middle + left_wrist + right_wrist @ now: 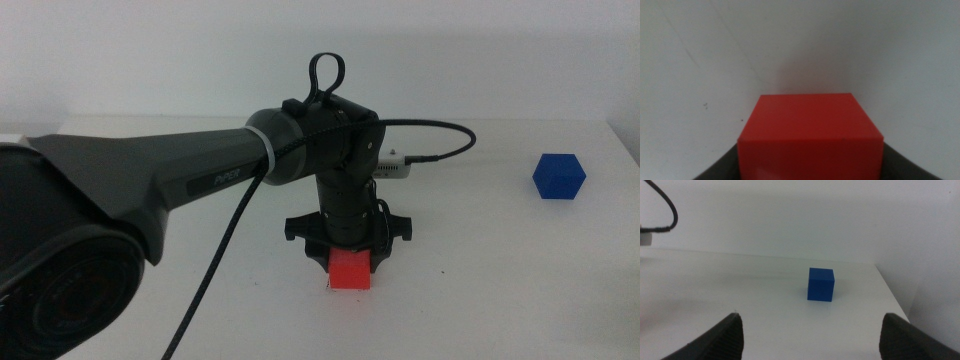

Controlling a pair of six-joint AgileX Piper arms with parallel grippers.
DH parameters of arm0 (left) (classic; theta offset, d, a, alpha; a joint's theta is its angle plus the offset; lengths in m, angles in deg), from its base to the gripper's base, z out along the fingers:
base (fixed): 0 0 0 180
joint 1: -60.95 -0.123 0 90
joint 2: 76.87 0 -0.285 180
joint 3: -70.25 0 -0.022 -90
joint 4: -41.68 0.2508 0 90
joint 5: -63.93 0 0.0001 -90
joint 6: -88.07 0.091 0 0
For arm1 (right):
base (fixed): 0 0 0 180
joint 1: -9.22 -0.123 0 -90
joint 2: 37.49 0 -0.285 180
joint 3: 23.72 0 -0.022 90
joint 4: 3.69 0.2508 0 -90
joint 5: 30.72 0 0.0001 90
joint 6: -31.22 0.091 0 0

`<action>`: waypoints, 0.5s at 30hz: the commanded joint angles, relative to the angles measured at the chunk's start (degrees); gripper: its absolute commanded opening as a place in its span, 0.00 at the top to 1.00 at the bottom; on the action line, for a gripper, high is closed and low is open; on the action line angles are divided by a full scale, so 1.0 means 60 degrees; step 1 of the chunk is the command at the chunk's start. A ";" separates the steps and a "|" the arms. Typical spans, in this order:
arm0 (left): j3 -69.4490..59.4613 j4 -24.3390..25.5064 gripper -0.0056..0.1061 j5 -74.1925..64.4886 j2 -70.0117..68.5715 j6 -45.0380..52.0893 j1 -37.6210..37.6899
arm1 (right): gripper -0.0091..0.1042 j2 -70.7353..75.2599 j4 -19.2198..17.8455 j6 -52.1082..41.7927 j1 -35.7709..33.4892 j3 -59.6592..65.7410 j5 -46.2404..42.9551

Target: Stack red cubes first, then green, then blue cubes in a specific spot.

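In the middle view I see my left claw [349, 262] down near the desk's [480, 290] middle, clamped on the red cube [350, 271] at the desk surface; the blue cube [558, 176] sits by the right edge. Left wrist view: that red cube fills the space between both jaws (tightly pinched). Right wrist view: the right claw [810, 335] hangs released, well apart from the blue cube.
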 commanded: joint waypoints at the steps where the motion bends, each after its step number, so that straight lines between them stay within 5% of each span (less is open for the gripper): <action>1: 0.0114 -0.0060 0.88 -0.0079 0.0071 -0.0127 0.0028 | 0.10 0.0044 -0.0056 -0.0015 0.0082 0.0038 -0.0127; 7: 0.0114 0.0006 0.86 -0.0098 0.0150 -0.0145 0.0028 | 0.10 0.0044 -0.0056 -0.0015 0.0082 0.0038 -0.0127; 8: 0.0114 0.0112 0.60 0.0042 0.0165 -0.0113 0.0028 | 0.10 0.0044 -0.0056 -0.0015 0.0082 0.0038 -0.0127; 15: 0.0114 0.0448 0.18 0.0024 0.0120 0.0067 0.0009 | 0.10 0.0044 -0.0056 -0.0015 0.0082 0.0038 -0.0127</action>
